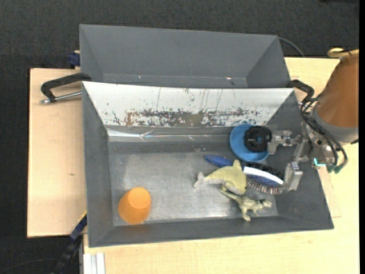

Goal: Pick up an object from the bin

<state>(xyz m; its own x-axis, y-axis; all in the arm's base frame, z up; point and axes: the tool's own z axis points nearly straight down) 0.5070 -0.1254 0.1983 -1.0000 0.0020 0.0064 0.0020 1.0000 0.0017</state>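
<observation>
Gripper [293, 178] at the right wall of the bin [312, 201], beside a brush [263, 181], grip can't be told, orange cup [135, 205] alone far left, wide bare floor between.

A bin [97, 170] of grey sheet metal, matt on its side walls. Its floor has a dull brushed sheen, and its pale back wall is scuffed with rust-brown scratches. Inside, an orange cup [136, 205] looks like matt plastic. A blue bowl [242, 147] is smooth, glossy plastic. A pale yellow-green toy dolphin [228, 178] looks rubbery and matt. A brush [263, 178] has a glossy plastic handle and dark bristles. The arm's orange cover [345, 96] looks smooth.
</observation>
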